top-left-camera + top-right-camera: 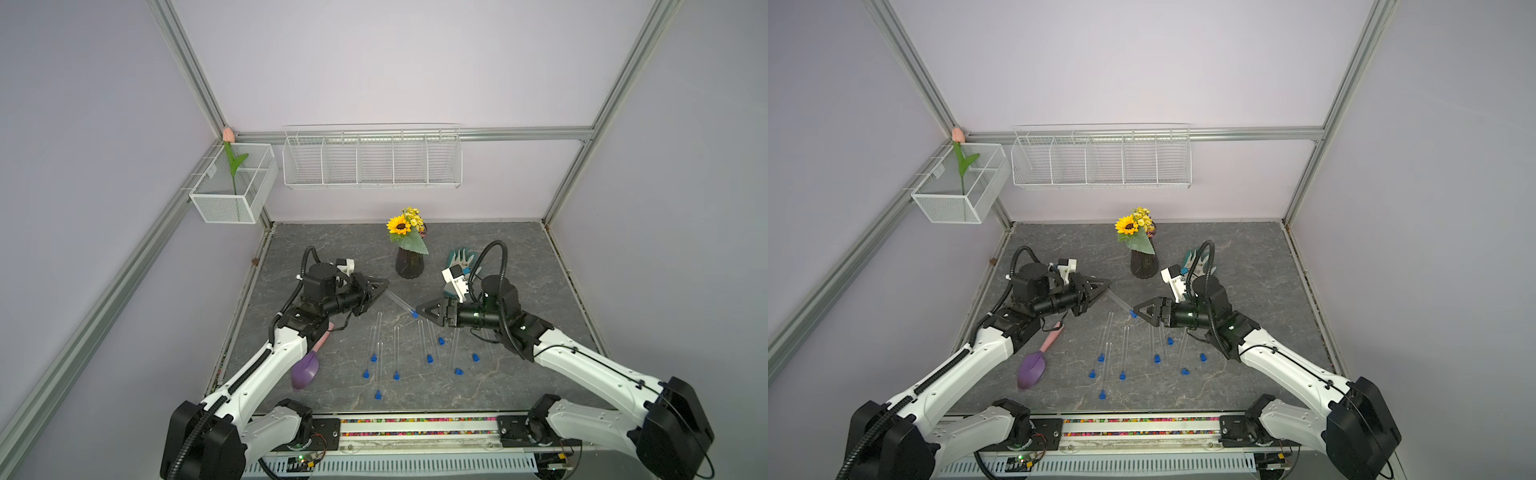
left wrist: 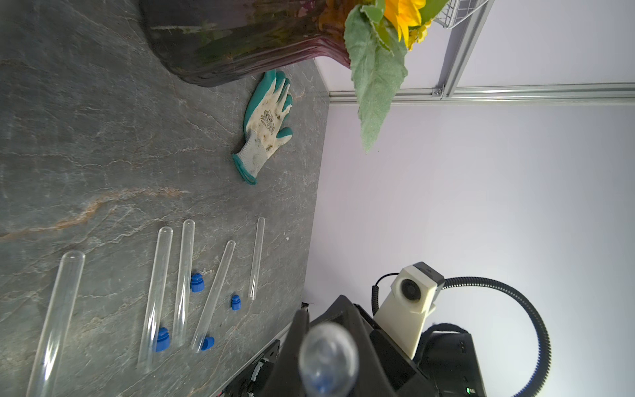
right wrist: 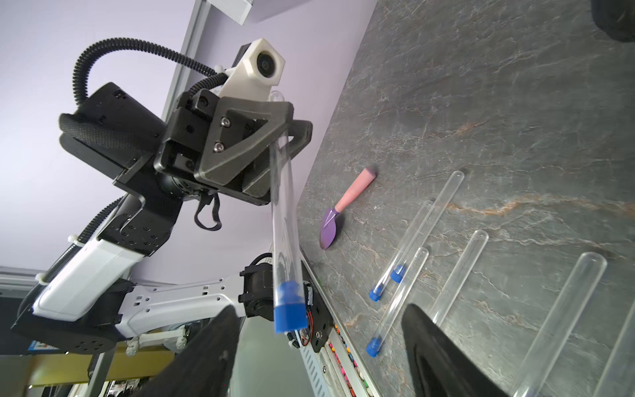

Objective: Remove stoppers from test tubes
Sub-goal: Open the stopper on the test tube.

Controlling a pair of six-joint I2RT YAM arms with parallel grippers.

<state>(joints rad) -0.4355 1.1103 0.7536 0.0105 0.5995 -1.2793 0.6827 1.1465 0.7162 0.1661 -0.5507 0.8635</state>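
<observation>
**Mid-frame above the table: one tube gripped, plug not out yet**

Left gripper [image 1: 385,286] is clamped tight near the rounded end of a clear tube [image 1: 400,303]. The tube slants toward frame centre, lifted off the table [image 1: 523,257]. A blue stopper [image 1: 414,314] is still seated in its open end.

Right gripper [image 3: 319,309] has its jaws spread wide and holds nothing. One finger sits on either side of that stopper, with a gap on both sides in the right wrist view.

Other tubes [image 1: 397,345] lie flat in a row, lower centre in both top views. At least three plugged tubes [image 3: 398,299] show in the right wrist view. Loose stoppers [image 1: 441,341] sit beside the tubes on the row's right side.

Purple scoop [image 1: 305,370] is lower left, vase [image 1: 409,262] upper centre, and glove [image 1: 459,258] just right of it.
</observation>
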